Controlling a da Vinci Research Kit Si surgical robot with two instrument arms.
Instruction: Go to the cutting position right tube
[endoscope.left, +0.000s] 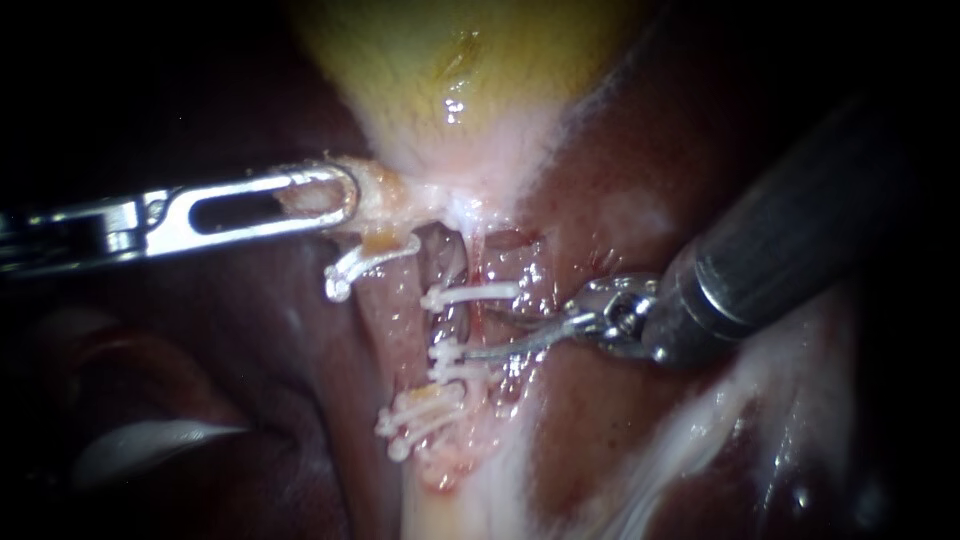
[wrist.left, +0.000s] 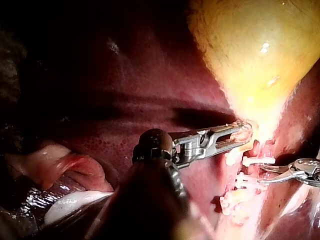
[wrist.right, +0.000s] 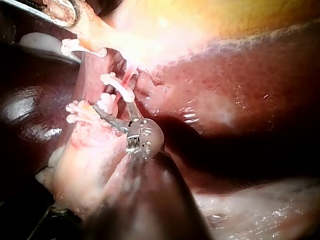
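The yellow gallbladder (endoscope.left: 460, 60) narrows down to pale tissue at its neck. My left instrument (endoscope.left: 325, 195) has its slotted jaws shut on that neck tissue, as the left wrist view also shows (wrist.left: 239, 135). Below the neck run two tubes carrying white clips (endoscope.left: 470, 293). My right instrument (endoscope.left: 482, 333) ends in thin blades, which stand open across the right tube (endoscope.left: 492, 330) between an upper clip and a lower clip (endoscope.left: 460, 365). In the right wrist view the open blades (wrist.right: 112, 106) straddle the tube beside the clips (wrist.right: 117, 82).
Dark red liver (endoscope.left: 620, 420) surrounds the tubes on both sides. One clip (endoscope.left: 360, 262) sits on the left tube just under my left instrument, and several more clips (endoscope.left: 425, 412) cluster lower down. Pale fatty tissue (endoscope.left: 690, 440) runs along the lower right.
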